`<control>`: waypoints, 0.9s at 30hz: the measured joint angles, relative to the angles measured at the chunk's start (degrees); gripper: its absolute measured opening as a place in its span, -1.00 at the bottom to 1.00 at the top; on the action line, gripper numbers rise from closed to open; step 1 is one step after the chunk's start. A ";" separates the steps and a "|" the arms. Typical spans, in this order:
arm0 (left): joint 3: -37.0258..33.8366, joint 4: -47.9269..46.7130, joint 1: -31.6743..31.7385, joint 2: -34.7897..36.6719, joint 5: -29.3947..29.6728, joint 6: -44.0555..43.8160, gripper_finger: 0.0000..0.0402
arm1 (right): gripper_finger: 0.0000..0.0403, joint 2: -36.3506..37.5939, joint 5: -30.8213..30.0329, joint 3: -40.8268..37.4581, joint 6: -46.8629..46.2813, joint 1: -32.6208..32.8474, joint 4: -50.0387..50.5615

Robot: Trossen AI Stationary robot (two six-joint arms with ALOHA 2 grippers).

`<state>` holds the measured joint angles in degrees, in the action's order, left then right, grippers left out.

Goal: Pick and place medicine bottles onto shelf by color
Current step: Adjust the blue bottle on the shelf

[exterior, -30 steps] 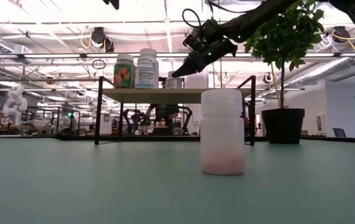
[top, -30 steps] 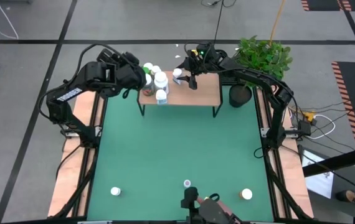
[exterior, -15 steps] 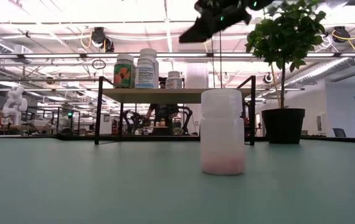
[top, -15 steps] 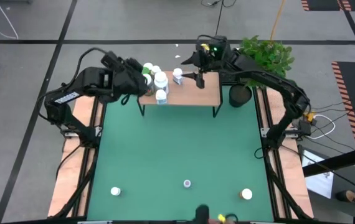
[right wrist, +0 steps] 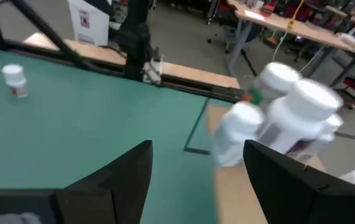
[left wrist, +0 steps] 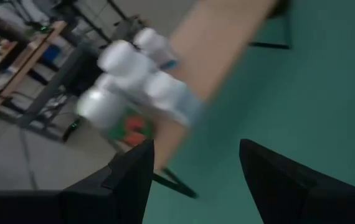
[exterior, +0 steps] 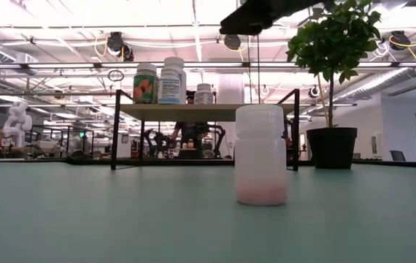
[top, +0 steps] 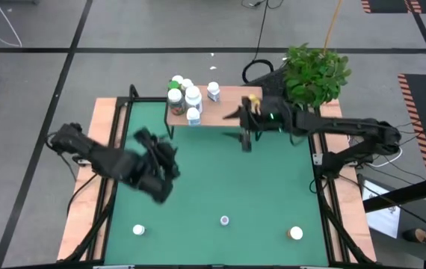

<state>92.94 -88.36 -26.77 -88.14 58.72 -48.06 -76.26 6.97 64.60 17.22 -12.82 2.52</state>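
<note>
Left gripper point(top: 157, 183) open and empty at frame left over the green mat point(top: 213, 179), right gripper point(top: 244, 128) open and empty right of centre, medicine bottles point(top: 185, 95) clustered on the shelf point(top: 232, 112) at top.

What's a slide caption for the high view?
Both end effectors empty over green mat; several bottles on wooden shelf, three white-capped bottles left.

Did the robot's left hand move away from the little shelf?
Yes. The left hand has left the shelf corner and now sits out over the green mat.
</note>
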 joint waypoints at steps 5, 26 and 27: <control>-15.55 15.58 -4.15 -0.02 1.01 -1.81 0.18 | 0.23 2.74 -10.77 -11.72 -0.10 7.08 -9.35; -41.55 76.33 21.95 0.09 -7.13 45.58 0.18 | 0.09 1.21 -26.47 -28.50 -3.07 19.01 -27.04; -41.55 76.94 22.42 0.09 -7.79 46.21 0.18 | 0.08 1.21 -26.49 -28.74 -3.07 19.12 -27.11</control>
<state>51.40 -11.42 -4.35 -88.05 50.93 -1.85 -75.05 -19.52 35.86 14.15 6.30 -24.59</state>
